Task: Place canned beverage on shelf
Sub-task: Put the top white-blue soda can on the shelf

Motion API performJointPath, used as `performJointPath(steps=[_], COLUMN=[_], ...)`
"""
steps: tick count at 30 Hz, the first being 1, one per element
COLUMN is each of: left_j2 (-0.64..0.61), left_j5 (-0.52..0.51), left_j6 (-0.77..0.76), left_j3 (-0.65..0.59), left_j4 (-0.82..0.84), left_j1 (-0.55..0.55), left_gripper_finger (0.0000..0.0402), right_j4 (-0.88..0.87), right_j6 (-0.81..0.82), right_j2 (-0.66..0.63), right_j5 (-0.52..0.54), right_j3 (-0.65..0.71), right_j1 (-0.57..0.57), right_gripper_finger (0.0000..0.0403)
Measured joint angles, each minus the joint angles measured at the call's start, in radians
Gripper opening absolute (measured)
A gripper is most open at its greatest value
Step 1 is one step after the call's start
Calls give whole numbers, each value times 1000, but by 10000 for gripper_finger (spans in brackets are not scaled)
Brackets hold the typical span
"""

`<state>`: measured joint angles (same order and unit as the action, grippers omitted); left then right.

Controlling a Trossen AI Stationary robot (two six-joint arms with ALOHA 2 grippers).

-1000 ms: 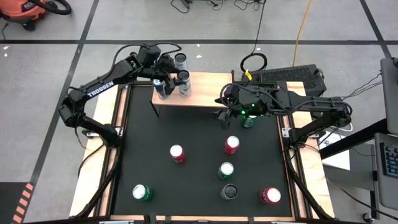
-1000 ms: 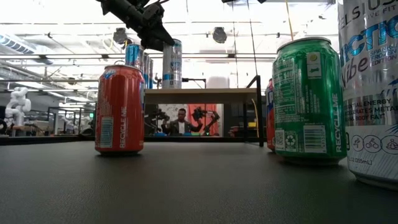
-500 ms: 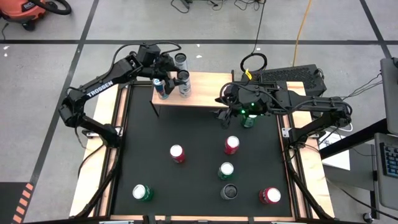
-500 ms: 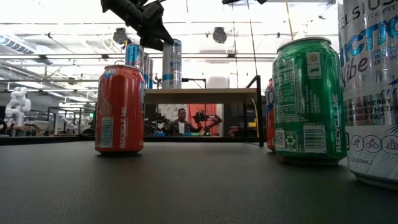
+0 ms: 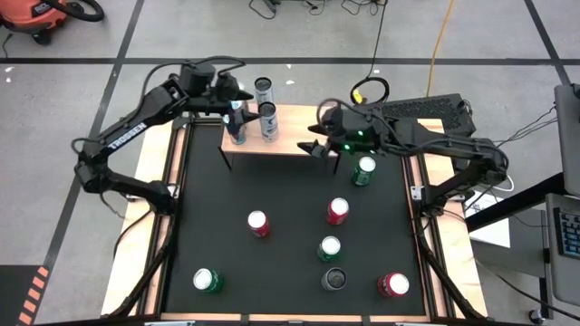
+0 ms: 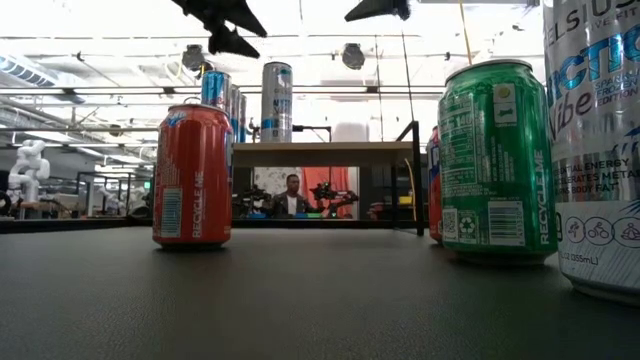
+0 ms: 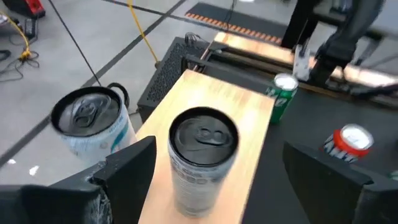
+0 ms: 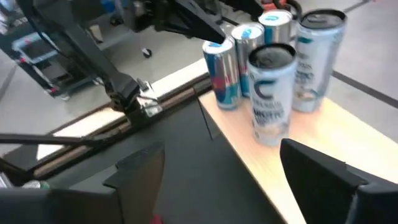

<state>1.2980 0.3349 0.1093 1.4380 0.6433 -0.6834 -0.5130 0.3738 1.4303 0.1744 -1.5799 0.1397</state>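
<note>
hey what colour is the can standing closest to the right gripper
Silver-white, with a dark top: the can by the right gripper. The right wrist view shows it best.

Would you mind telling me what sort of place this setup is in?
Probably a robotics lab or workshop: bare concrete floor with taped lines, an orange vacuum and loose cables, and another robot rig beyond the table.

My left arm [image 5: 120, 138] reads "TROSSEN". Low view, right edge: silver can [image 6: 595, 140] reads "Vibe"; green can [image 6: 497, 160] says "RECYCLE ME".
</note>
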Motion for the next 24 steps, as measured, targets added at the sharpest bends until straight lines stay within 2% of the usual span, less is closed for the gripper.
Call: performJointPath(steps=[3,8,12,17,21,24], left_j2=[-48,-119,-159,-166,-168,-167], left_j5=[-1,0,-5,1,2,-53], left_j6=[-49,-182,-219,-378,-409,-392], left_j3=[0,0,-1,-23,-24,-24], left_j4=[-2,8,65,116,110,118], left_j1=[18,55,96,124,155,199], left_gripper_finger=[343,343,343,343,343,343], right_j4=[79,199,243,233,220,213], right_j6=[-18,-65,-106,-136,-184,-190], right_j2=[55,164,231,291,327,356], right_j5=[-50,-47,-46,-48,-121,-155], right_j3=[-1,-1,-1,-1,-1,-1], right_j1=[40,87,124,169,189,197], right_gripper_finger=[277,248,221,181,152,134])
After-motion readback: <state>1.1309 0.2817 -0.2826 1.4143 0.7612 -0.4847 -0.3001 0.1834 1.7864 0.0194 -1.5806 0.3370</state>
